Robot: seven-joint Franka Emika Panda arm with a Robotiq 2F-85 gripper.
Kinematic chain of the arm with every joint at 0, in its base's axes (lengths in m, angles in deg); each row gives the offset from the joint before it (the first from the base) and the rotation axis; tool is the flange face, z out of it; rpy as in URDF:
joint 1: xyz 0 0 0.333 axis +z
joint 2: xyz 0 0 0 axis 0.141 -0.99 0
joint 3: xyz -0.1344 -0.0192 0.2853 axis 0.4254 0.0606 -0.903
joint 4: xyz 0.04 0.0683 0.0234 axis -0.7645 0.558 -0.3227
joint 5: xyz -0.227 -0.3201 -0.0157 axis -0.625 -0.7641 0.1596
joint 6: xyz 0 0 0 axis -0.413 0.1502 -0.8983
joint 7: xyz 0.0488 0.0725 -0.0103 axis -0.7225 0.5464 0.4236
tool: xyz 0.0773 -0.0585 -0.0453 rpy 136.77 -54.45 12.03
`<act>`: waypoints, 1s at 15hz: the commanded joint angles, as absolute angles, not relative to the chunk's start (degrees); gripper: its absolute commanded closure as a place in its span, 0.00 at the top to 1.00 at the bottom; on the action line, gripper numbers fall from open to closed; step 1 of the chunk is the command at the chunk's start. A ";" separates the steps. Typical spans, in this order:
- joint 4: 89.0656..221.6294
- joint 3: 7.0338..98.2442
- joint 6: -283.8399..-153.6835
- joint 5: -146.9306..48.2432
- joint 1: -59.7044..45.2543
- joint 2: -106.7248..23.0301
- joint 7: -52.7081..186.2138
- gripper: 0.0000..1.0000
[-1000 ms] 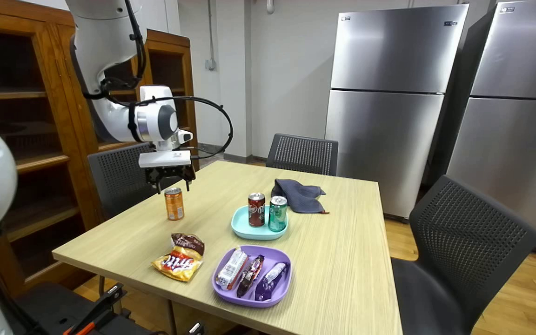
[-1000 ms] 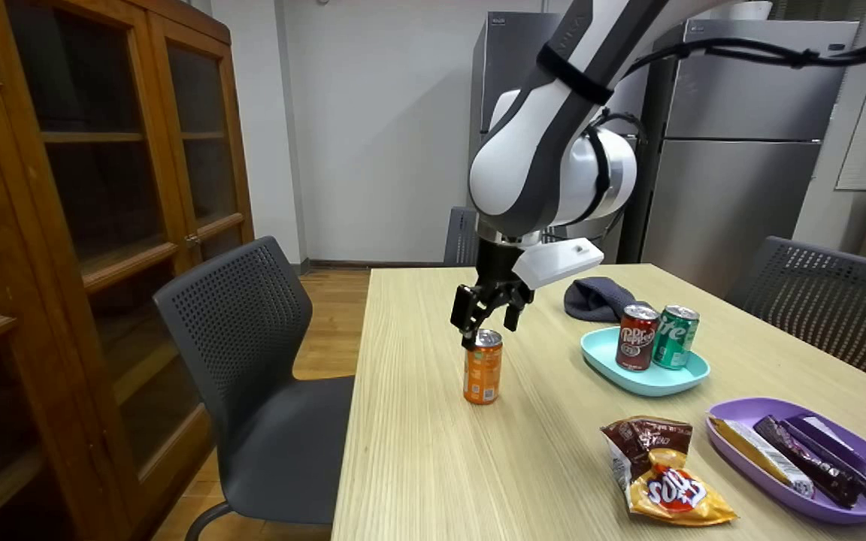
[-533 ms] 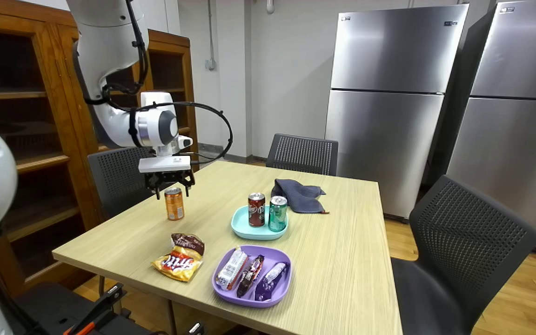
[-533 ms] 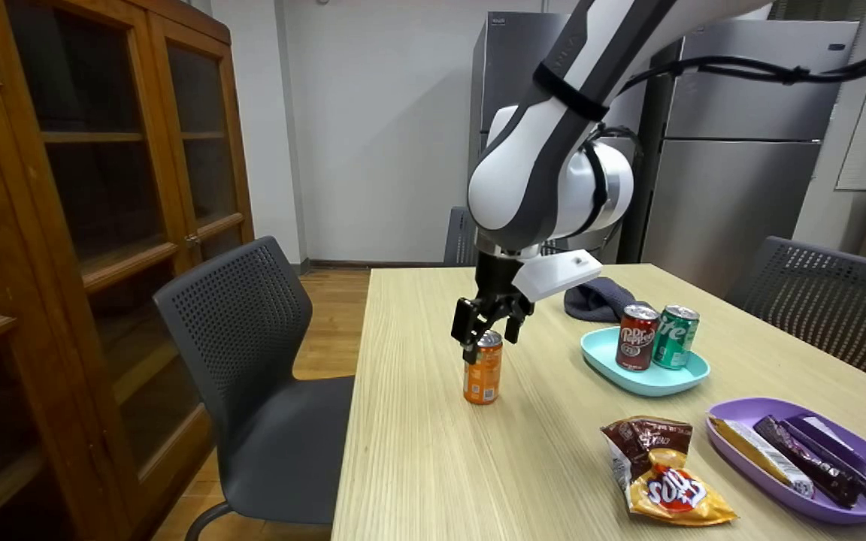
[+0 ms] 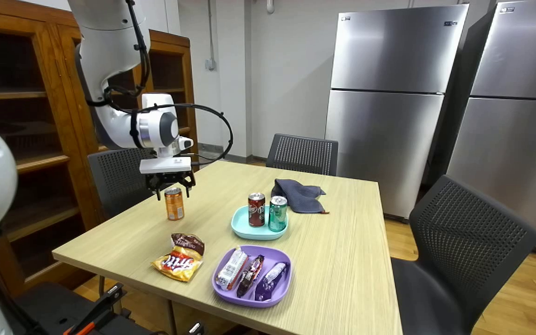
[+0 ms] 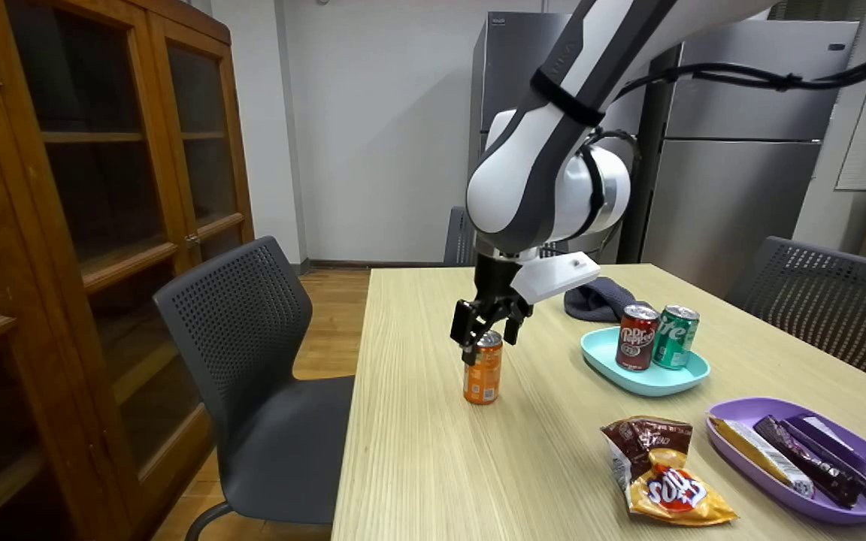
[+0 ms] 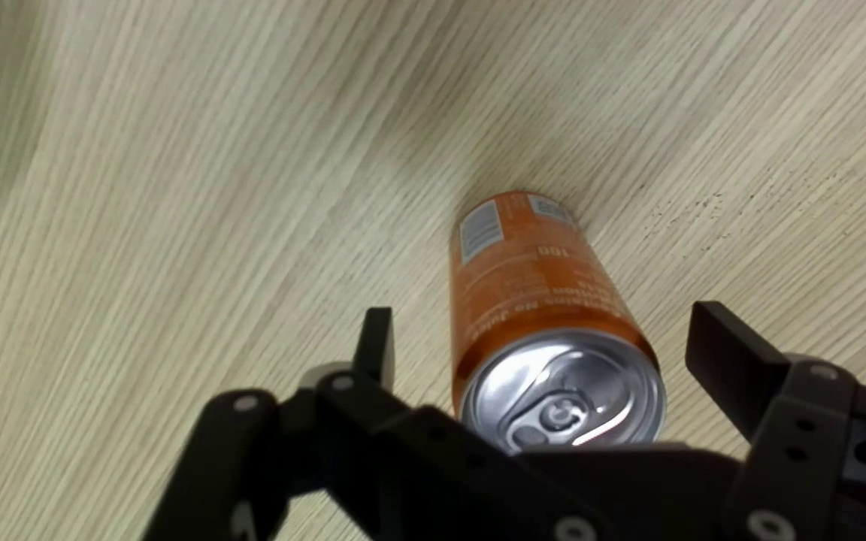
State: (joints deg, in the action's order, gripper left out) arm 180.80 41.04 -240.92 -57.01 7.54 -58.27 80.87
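The robot hand has its two fingers spread wide apart, and nothing is squeezed in it. It points down at an orange can. The orange can stands up straight on the wooden table, right under the hand. In the wrist view you see its round silver top, and a side with little words and pale patches. One finger is at nine o'clock from that top and one is at three o'clock. A bit of table shows between the can and each finger.

Now pretend the orange can is the middle of a clock in an exterior view. At six o'clock, near it, a brown and yellow snack bag lies on the table. Between three and four o'clock sits a light blue plate. A dark red can and a green can stand up on it, close together. At three o'clock, farther off, a dark grey cloth lies all crumpled. Between four and five o'clock is a purple plate. Three wrapped bars lie side by side on it: a white and yellow bar, a dark brown bar and a purple bar.

A brown cupboard and a chair are at ten o'clock. Another chair is near two o'clock, and a third chair is near three. A tall silver fridge stands at two o'clock too, well apart, with a second fridge beside it.
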 commanded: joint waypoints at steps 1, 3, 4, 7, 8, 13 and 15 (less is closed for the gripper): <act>179.00 41.20 -239.18 -58.08 8.01 -58.97 79.61 1.00; 179.02 40.96 -239.60 -57.89 7.77 -59.16 79.85 0.75; 178.98 41.39 -239.63 -58.10 8.15 -59.18 79.23 0.72; 179.01 41.39 -239.58 -58.12 8.12 -59.19 79.30 0.47; 179.01 41.34 -239.58 -58.07 8.08 -59.20 79.31 0.41; 180.12 40.76 -239.36 -57.29 7.57 -58.00 79.28 0.38; 181.06 41.45 -238.65 -57.24 8.06 -56.10 77.56 0.38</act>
State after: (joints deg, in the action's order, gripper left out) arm 180.37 41.05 -240.92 -56.98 7.55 -58.74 80.52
